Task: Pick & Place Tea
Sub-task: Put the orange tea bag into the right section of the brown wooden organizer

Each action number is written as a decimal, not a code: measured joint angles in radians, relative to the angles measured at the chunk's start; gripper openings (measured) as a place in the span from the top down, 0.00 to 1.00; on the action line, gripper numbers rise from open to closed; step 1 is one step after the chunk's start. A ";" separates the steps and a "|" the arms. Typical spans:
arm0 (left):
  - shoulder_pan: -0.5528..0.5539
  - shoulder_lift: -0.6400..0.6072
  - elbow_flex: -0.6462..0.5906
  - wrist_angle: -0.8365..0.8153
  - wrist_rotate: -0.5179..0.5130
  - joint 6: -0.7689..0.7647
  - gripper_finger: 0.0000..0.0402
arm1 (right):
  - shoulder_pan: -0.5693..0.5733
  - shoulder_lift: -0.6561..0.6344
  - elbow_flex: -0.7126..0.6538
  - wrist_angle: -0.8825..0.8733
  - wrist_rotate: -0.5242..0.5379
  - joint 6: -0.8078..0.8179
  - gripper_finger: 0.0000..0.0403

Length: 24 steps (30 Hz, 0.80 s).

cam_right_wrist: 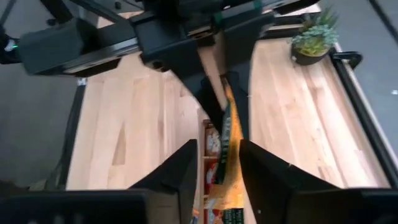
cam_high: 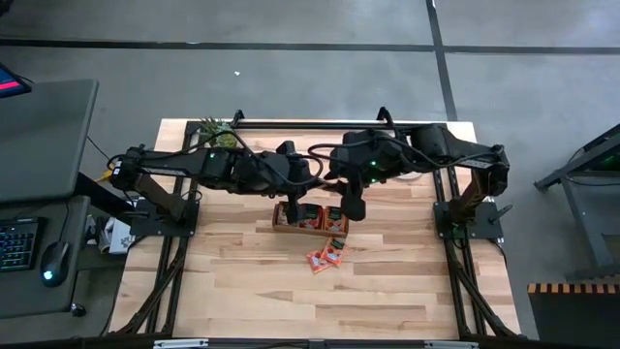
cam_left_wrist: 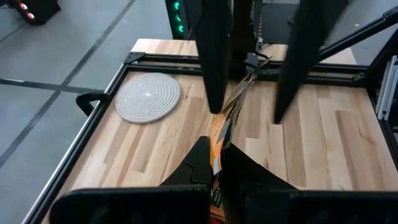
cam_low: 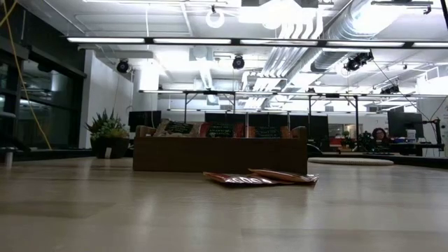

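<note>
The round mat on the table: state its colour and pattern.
The round mat is pale off-white, woven in a concentric coil; the left wrist view shows it best.

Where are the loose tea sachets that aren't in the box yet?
In the high view, the loose tea sachets lie on the table near its middle, just in front of the wooden box, below the right gripper.
</note>
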 joint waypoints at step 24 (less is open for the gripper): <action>0.000 0.000 0.000 -0.010 -0.002 0.010 0.74 | 0.005 0.001 0.000 0.002 0.169 -0.023 1.00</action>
